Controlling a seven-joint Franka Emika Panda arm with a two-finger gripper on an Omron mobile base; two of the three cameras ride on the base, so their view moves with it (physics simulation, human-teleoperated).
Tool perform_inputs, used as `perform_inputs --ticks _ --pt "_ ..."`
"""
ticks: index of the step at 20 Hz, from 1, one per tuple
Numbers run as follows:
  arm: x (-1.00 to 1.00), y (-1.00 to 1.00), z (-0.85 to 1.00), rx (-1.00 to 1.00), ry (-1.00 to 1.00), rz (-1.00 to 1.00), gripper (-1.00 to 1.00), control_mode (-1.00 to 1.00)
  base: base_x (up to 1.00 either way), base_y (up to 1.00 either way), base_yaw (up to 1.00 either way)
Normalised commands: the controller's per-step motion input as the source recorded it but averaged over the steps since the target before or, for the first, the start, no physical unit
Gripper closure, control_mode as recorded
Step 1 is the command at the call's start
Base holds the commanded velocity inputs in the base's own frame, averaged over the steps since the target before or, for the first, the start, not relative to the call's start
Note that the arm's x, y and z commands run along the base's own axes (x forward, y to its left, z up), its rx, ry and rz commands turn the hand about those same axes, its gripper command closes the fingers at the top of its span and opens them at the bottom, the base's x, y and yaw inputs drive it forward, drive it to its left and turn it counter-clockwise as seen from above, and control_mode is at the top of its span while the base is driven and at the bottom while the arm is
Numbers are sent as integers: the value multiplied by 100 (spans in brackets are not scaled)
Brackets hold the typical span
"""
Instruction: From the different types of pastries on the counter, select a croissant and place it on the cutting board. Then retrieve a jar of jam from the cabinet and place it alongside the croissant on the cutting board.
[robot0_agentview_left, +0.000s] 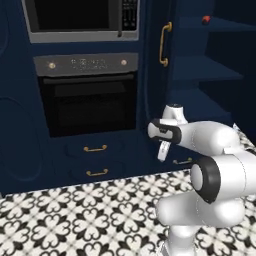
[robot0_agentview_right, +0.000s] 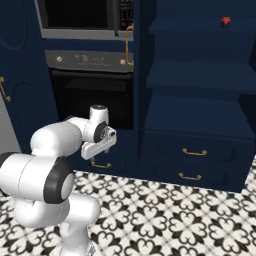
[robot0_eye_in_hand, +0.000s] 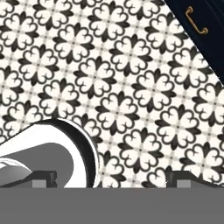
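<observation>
On the cabinet (robot0_agentview_right: 200, 75) shelf sits the jar of jam (robot0_agentview_right: 226, 21).

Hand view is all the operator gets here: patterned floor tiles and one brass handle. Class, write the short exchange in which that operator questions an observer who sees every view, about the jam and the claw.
Operator: Where is the jar of jam?
Observer: The jar of jam sits high up inside the open cabinet.
Operator: Is my claw anywhere near it?
Observer: No. The claw hangs far below the jar, pointing downward, open and holding nothing.
</observation>
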Motion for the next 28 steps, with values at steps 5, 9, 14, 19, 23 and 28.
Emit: perform_inputs --ticks 5,9,14,19,23,28 --pt "0 0 0 0 0 0 -100 100 12 -85 20" --pt "0 0 0 0 0 0 -100 100 10 -86 19" --pt "0 0 0 0 0 0 -100 100 77 -47 3" --pt "0 0 0 0 0 0 -100 100 94 -68 3" --pt "0 0 0 0 0 0 -100 100 79 -81 8" --pt "0 0 0 0 0 0 -100 100 94 -15 -7"
